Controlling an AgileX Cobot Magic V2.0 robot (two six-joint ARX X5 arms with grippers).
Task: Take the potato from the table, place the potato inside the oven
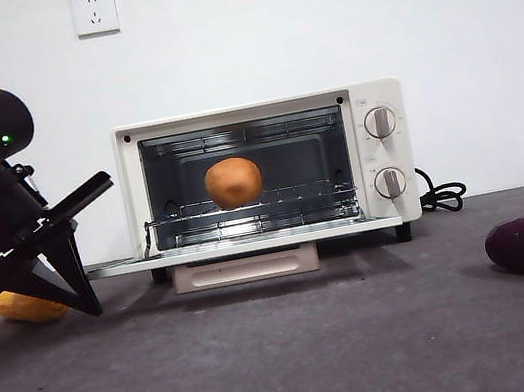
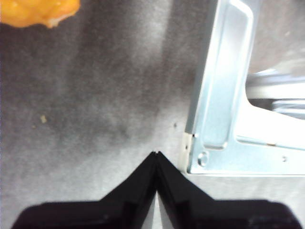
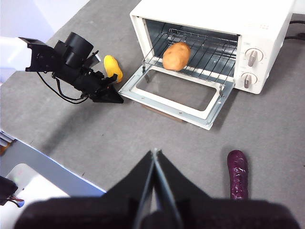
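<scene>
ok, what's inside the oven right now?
The potato sits on the wire rack inside the oven, whose door is folded down open. Nothing else shows on the rack. The cavity floor under the rack is mostly hidden in the front view, but much of it shows through the wires in the right wrist view.

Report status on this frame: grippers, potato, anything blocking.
Left gripper shut, empty, by the open oven door's corner. Right gripper shut, high over the table. Potato on the rack inside the oven. Nothing blocking.
</scene>
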